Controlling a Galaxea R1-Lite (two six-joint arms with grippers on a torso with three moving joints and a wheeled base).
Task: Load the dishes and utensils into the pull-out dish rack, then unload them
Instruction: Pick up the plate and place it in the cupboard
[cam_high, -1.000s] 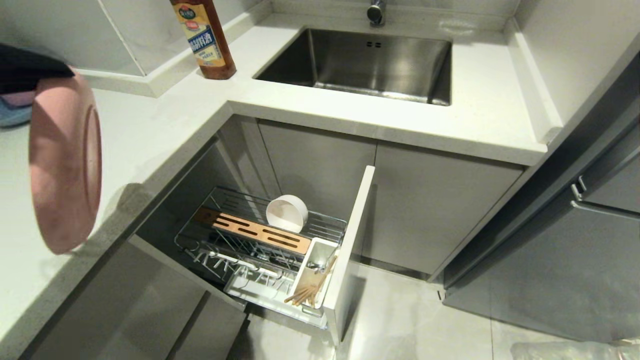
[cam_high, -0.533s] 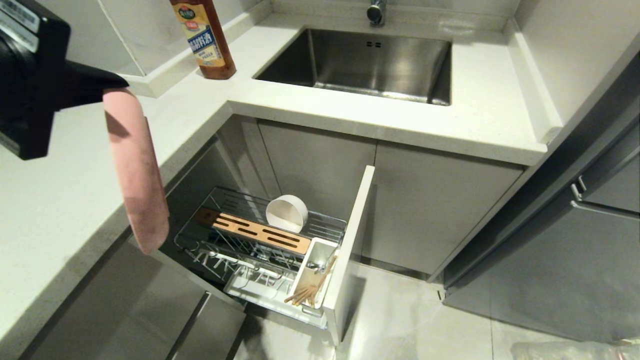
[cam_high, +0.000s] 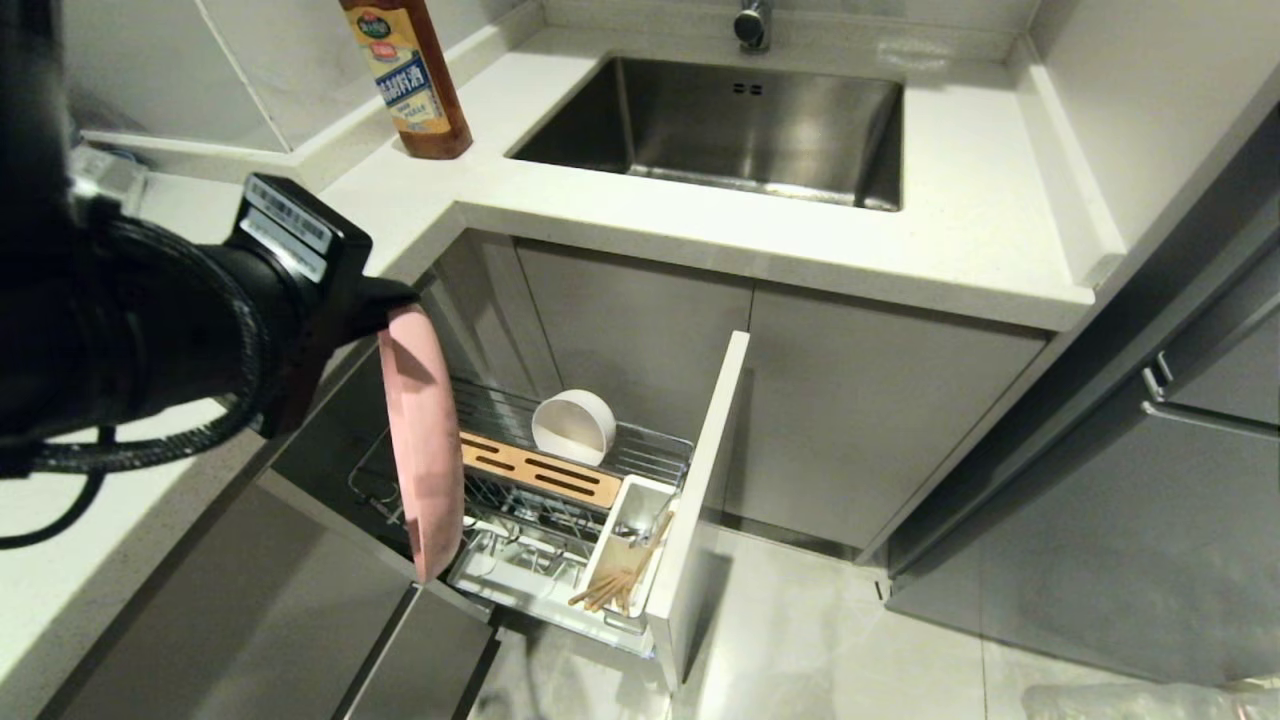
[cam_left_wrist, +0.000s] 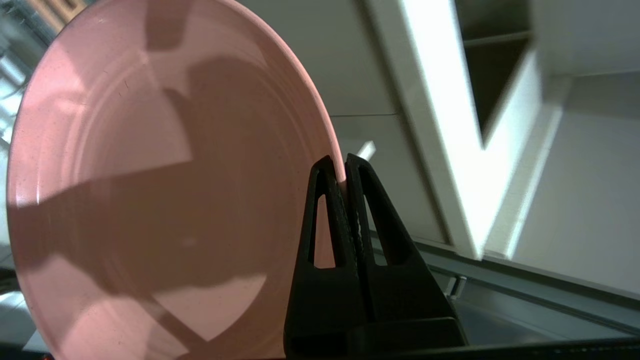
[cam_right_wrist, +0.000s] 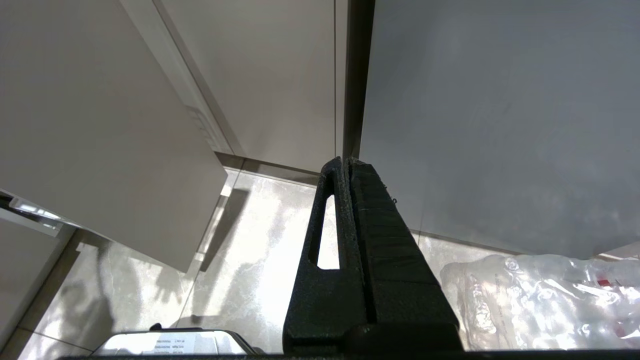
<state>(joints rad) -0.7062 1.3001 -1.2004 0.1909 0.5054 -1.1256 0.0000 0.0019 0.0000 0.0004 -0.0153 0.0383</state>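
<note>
Left hand clamped on rim of large flat pink plate, held edge-on above chrome wire pull-out dish rack, hiding its near end. Beyond: light-wood chopsticks in white plastic cup, cream-white round bowl. Right hand together, above floor.

The white L-shaped bench carries a brown sauce bottle standing upright near its inner corner, just beside the steel sink set into its top. Below it, the pull-out dish rack carries a cream-white bowl tipped on its side, a slotted wooden block, and a white utensil cup with chopsticks in it.
</note>
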